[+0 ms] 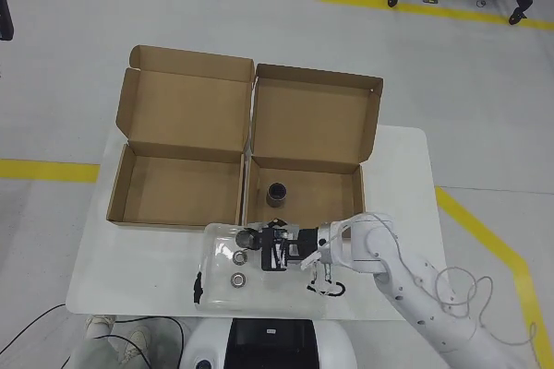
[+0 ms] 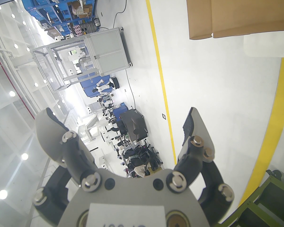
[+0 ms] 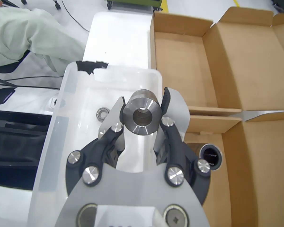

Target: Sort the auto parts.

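Steel sleeve point(image 3: 142, 116) pinched across its barrel betw. the pads of the right tool point(image 3: 144, 99), bore end facing the wrist cam. Held above the clear bin point(image 3: 49, 128), near the rim closest to the boxes, not touching it. Lower in the bin, a small ring point(image 1: 238, 279) and a second ring point(image 1: 241, 258), poss. bearings, too small to be sure. Just beyond the bin, two open cardboard boxes side by side on the white table point(image 1: 397, 184). Dark sleeve point(image 1: 277, 192) standing upright in the right box point(image 1: 332, 198); left box point(image 1: 175, 189) touching it. Left tool point(image 2: 120, 119) spread wide, gripping nothing, pointed out over the shop floor, w/ a cardboard flap at the frame edge.
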